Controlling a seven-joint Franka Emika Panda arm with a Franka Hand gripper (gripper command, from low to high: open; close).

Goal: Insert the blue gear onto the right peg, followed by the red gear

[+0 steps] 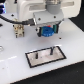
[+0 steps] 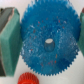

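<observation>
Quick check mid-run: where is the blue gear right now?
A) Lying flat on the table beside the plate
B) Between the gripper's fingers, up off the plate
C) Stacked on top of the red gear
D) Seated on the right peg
B: in the wrist view the blue gear sits between the gripper fingers, and in the exterior view it hangs above the white plate, with the right peg bare.

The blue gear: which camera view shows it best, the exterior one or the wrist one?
The wrist view. There the blue gear fills most of the picture, with its teeth and centre hole plain, between the green fingers. The exterior view shows only a small blue patch under the gripper, above the white plate.
</observation>
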